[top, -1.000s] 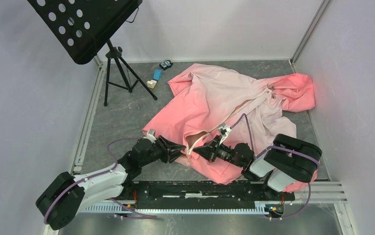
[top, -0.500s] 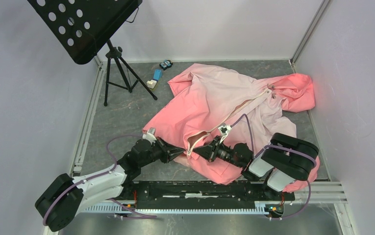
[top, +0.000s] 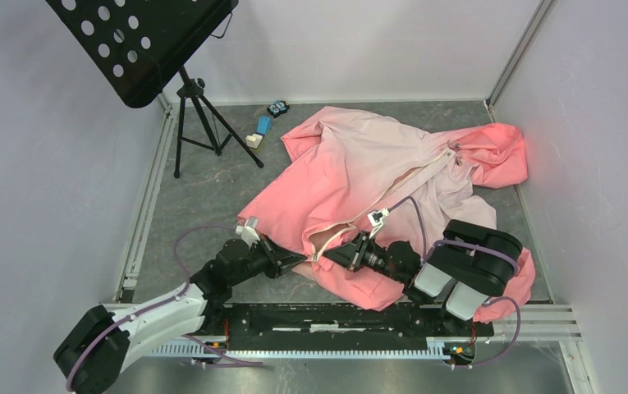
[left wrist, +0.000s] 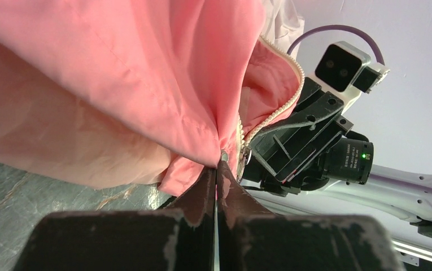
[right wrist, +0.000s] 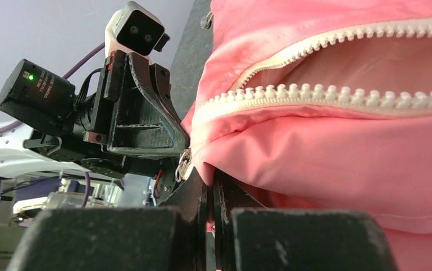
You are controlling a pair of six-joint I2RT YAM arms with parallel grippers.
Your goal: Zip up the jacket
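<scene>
**Step in hand: securing the foot of the zip before closing.**

The left gripper (top: 304,257) has its fingers (left wrist: 205,189) pressed together on the pink hem just left of the zip's lower end. The right gripper (top: 328,256) has its fingers (right wrist: 227,197) closed likewise, nipping a fold of cloth just right of it. The two tips nearly meet.

Recommendation: hold both hems taut and level and bring the tooth rows parallel. Seat the small metal slider (right wrist: 183,164) squarely before any pull toward the far right. Slack cloth beside the teeth risks a snag. Whether either grip includes the slider's pull tab cannot be confirmed from these views.

**Condition of item.**

The large pink hooded fabric jacket (top: 351,164) lies rumpled on the grey table (top: 203,197), from centre to right. It is coral at the near hem and at the hood on the far right, and pale pink between.

Its cream-white zipper strip (top: 413,185) runs diagonally from the grippers toward the hood. At the near end the two tooth rows stand parted.
</scene>
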